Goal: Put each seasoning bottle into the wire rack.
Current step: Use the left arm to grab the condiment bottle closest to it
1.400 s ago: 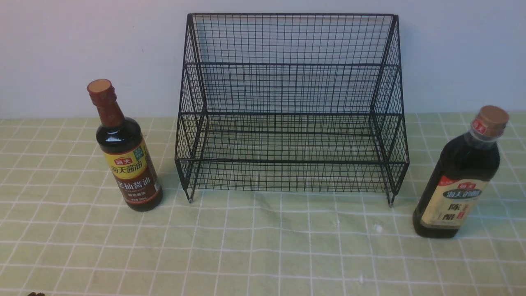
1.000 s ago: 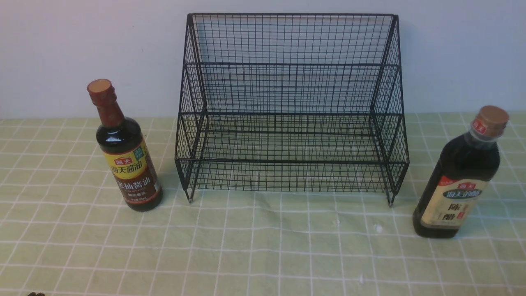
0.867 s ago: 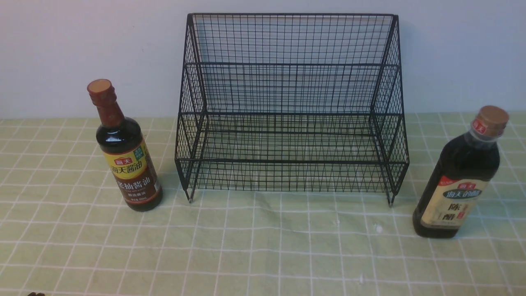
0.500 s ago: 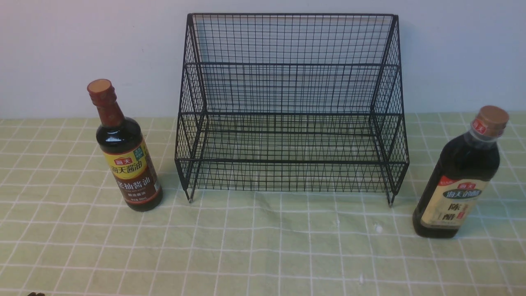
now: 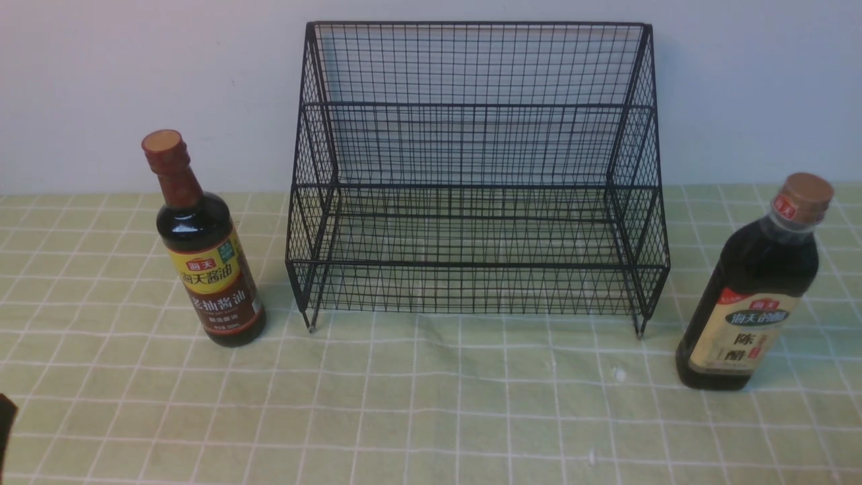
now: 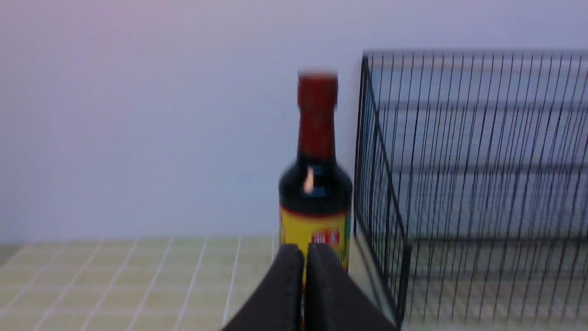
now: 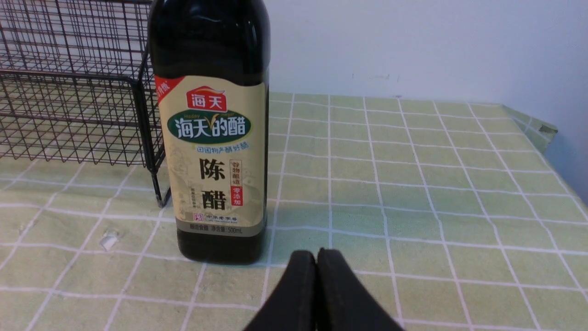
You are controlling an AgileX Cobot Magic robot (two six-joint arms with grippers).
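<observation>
Our left pincer (image 6: pixel 307 271) is clenched with nothing between its tips, and in its wrist view the slim soy sauce bottle (image 5: pixel 212 269) stands beyond it; our right pincer (image 7: pixel 320 271) is clenched and empty too, with the larger vinegar bottle (image 5: pixel 747 296) beyond it, apart from the tips

Both dark bottles stand upright on the table, outside the black wire rack (image 5: pixel 478 264): the slim one, with its red-brown neck and yellow label, near the rack's left side, the larger one, with its cream label, near its right side

Under everything we have a pale green cloth (image 5: pixel 417 404) crossed by thin white grid lines, slightly wrinkled, with a few small whitish marks in front of the rack

Behind the cloth we see a plain, pale bluish-white wall (image 5: pixel 121 87), tinged pink toward the left
</observation>
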